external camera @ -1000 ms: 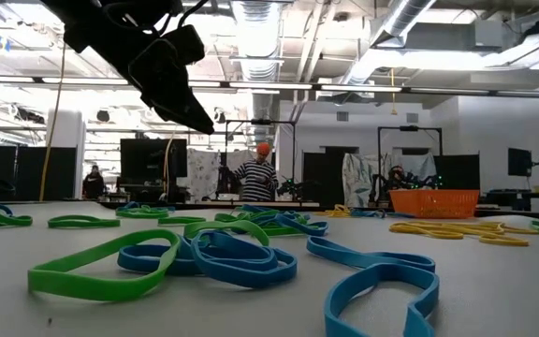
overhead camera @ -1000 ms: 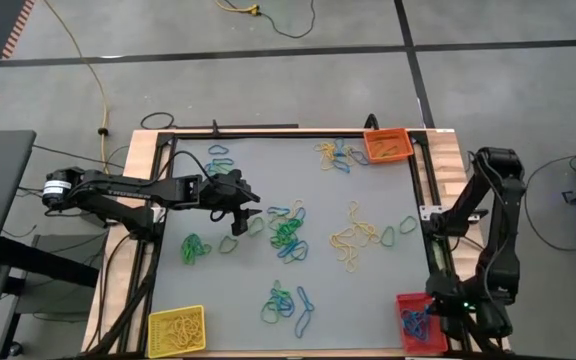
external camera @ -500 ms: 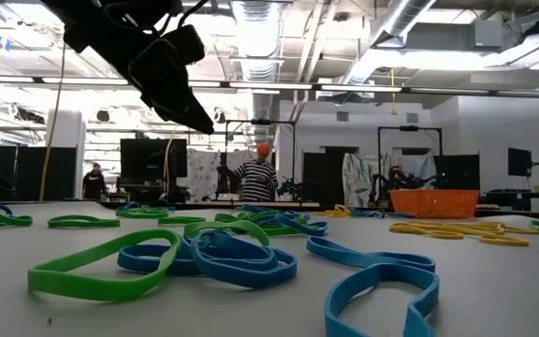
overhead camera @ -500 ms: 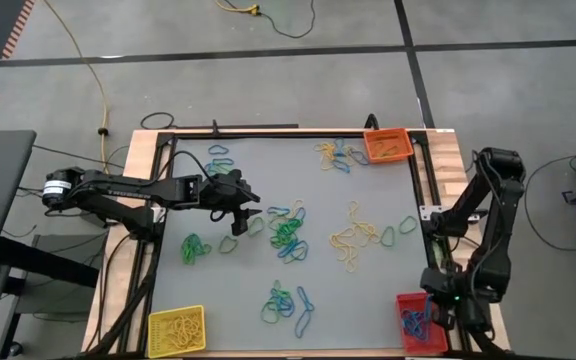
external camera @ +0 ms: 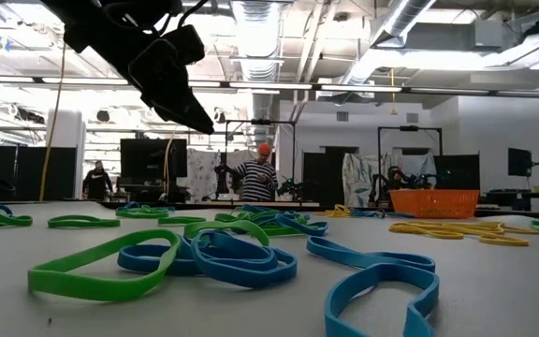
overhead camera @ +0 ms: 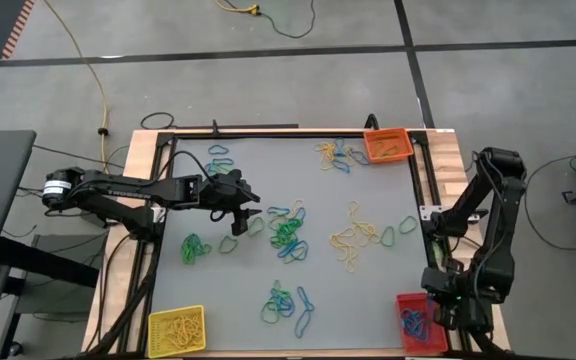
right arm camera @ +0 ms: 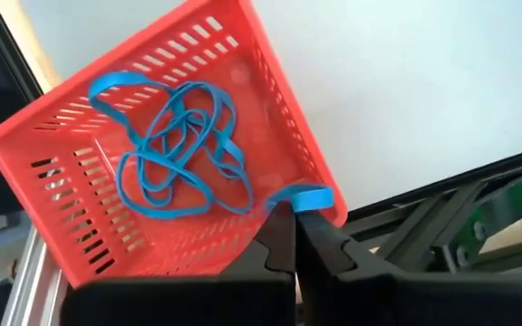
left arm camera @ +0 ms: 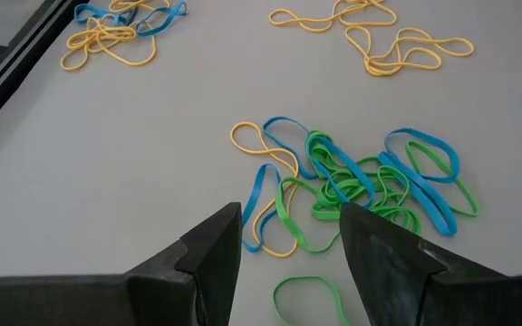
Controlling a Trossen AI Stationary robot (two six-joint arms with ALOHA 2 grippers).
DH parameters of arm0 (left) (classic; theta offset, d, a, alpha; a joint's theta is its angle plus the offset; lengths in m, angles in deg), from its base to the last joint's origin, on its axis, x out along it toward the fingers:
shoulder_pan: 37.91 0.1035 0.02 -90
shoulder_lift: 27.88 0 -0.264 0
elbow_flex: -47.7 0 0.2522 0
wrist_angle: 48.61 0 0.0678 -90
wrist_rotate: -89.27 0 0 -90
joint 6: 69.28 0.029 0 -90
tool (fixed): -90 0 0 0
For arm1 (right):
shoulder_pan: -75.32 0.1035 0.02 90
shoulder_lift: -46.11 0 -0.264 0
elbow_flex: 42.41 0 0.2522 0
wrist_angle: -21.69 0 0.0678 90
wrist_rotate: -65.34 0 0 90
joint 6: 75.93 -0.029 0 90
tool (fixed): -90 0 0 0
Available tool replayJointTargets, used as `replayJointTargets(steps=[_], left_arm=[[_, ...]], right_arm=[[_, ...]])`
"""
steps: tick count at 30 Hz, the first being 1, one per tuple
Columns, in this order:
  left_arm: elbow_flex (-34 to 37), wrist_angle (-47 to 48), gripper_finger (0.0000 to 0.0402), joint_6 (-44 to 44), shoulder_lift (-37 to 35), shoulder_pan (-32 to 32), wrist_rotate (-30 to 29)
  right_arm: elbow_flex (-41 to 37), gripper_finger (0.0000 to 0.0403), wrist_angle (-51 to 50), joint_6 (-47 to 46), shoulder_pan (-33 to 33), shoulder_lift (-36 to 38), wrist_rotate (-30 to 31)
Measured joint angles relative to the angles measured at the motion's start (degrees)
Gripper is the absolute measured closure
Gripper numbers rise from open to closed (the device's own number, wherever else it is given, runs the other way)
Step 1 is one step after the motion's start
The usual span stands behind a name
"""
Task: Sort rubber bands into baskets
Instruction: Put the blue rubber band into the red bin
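High view: left gripper hanging over the left-centre of the grey table, fingers spread with nothing between them, poised beside the central tangle of green and blue rubber bands. Right gripper down at the near right corner, just beside the red basket.

Left wrist view: two dark fingers standing apart over bare tabletop; a blue band and a yellow band lying in line with the gap just ahead, the green-and-blue tangle beginning right past the fingertips, a single green loop lying nearer, between the fingers. Farther off, loose yellow bands and a yellow-blue cluster, well apart from the gripper.

Right wrist view: fingers pressed together, pinching one end of a blue band right at the red basket's rim; rest of that band a short loop at the fingertips, separate from a heap of blue bands on the basket's slotted floor.

Elsewhere, seen from above: yellow basket with yellow bands at the near left corner, orange basket at the far right corner, a yellow-blue cluster just beside it, scattered yellow bands right of centre, another blue-green bunch near the front edge, small green clump near the left gripper.

Low view: green and blue loops flat on the table in front, left gripper raised above them.
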Motion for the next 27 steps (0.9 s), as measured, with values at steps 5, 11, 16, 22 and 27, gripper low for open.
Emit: replayJointTargets(steps=[5, 11, 16, 22, 27], left_arm=[[0.0, 0.0, 0.0223, 0.0, 0.0, 0.0, 0.0], [0.0, 0.0, 0.0223, 0.0, 0.0, 0.0, 0.0], [0.0, 0.0, 0.0223, 0.0, 0.0, 0.0, 0.0], [0.0, 0.0, 0.0223, 0.0, 0.0, 0.0, 0.0], [0.0, 0.0, 0.0223, 0.0, 0.0, 0.0, 0.0]], right_arm=[[0.0, 0.0374, 0.4, -0.5, 0.0, 0.0, 0.1], [0.0, 0.0360, 4.4, -1.0, 0.0, -0.1, 2.0], [0.0, 0.0347, 8.3, 1.3, -0.1, -2.4, 3.3], [0.0, 0.0304, 9.7, 1.9, -0.1, -5.8, 3.3], [0.0, 0.0232, 9.2, 1.9, -0.6, -6.3, 3.3]])
